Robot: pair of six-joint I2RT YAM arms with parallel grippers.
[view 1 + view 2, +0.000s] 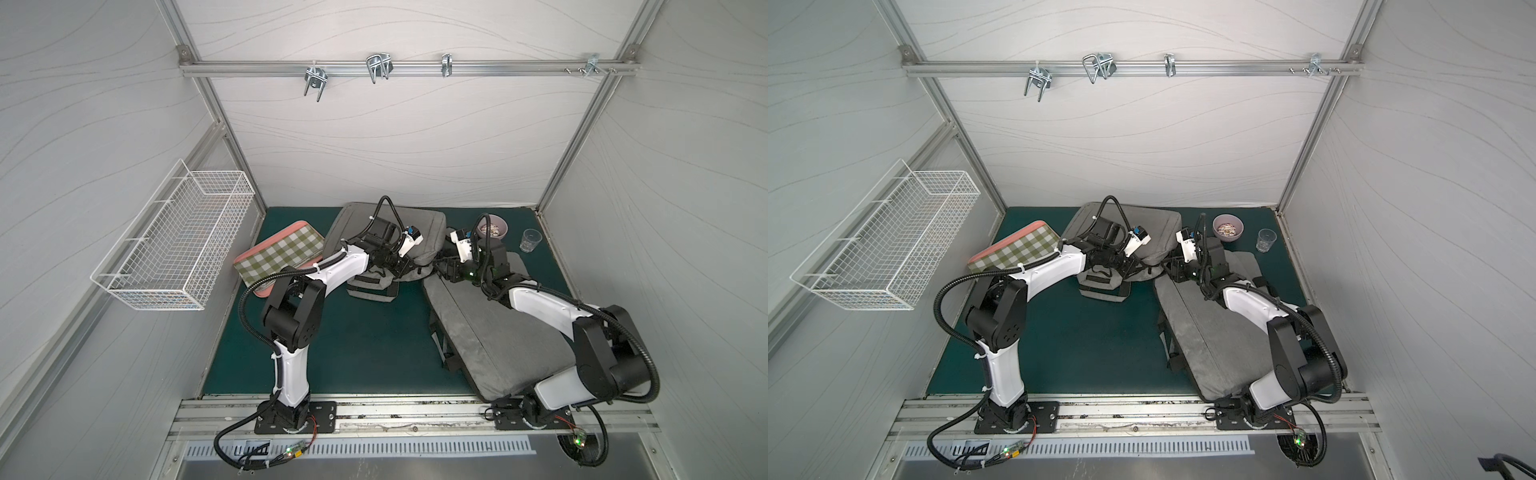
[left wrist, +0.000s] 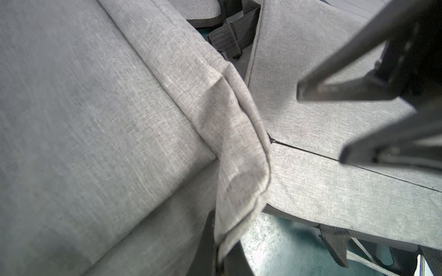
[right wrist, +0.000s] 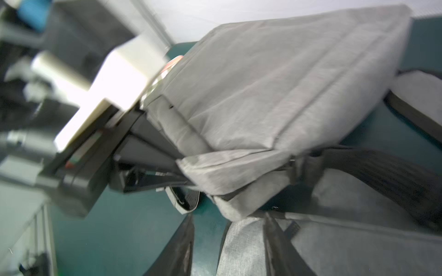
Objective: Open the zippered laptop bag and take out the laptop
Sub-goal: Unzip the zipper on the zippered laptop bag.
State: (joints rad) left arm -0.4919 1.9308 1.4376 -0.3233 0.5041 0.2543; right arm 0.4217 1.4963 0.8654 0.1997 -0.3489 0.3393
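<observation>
Operator: Where is the laptop bag (image 1: 432, 227), and why is it held like that?

Observer: It lies at the upper centre in both top views, on the green mat (image 1: 353, 340). The left gripper (image 2: 221, 251) is clamped tight on a fold of the bag's grey edge fabric, at the bottom of the left wrist view. I judge the pinch is there to anchor the bag, so that a pull on a zipper meets resistance and doesn't drag the whole thing along.

Operator: And the right gripper (image 2: 320, 123)?

Observer: Its fingers are apart with nothing between them. It hangs at the upper right of that wrist view, just over a thin dark zipper line (image 2: 311, 152). That line looks to be on the second grey bag (image 1: 498, 332), at the lower right of the top views.

Operator: Is the laptop out?

Observer: No laptop shows anywhere. I cannot tell whether the held bag's zipper is open, because the right wrist view is blurred.
</observation>
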